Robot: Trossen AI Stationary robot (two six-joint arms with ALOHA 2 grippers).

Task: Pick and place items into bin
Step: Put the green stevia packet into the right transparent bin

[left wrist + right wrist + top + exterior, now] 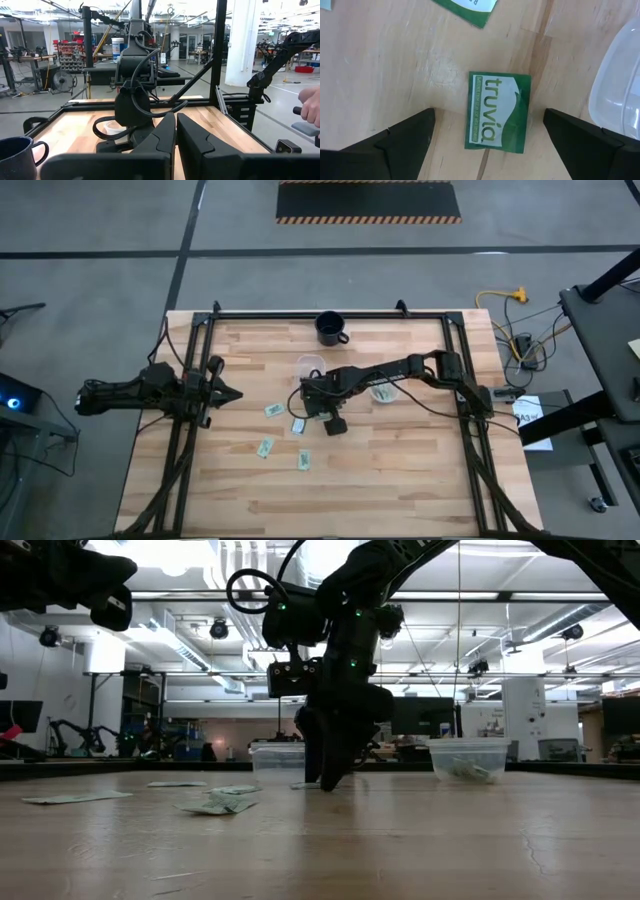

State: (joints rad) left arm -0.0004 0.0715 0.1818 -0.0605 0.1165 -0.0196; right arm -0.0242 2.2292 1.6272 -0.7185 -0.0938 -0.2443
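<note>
While the left gripper [232, 394] waits at the table's left edge, jaws together, the right gripper [487, 131] hangs low over mid-table, jaws wide apart. A green-and-white packet [498, 112] lies flat on the wood between its fingers, untouched. Other packets [272, 410] lie scattered nearby. A clear cup [619, 90] stands just beside.

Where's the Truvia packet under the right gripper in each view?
High view: packet mid-table, partly hidden under the right gripper.
Low view: thin sliver at the gripper's tips, probably the same one.
Left wrist view: not in it.
Right wrist view: centre, flat on the wood between the open fingers.
Shared landmark: the right gripper.
</note>
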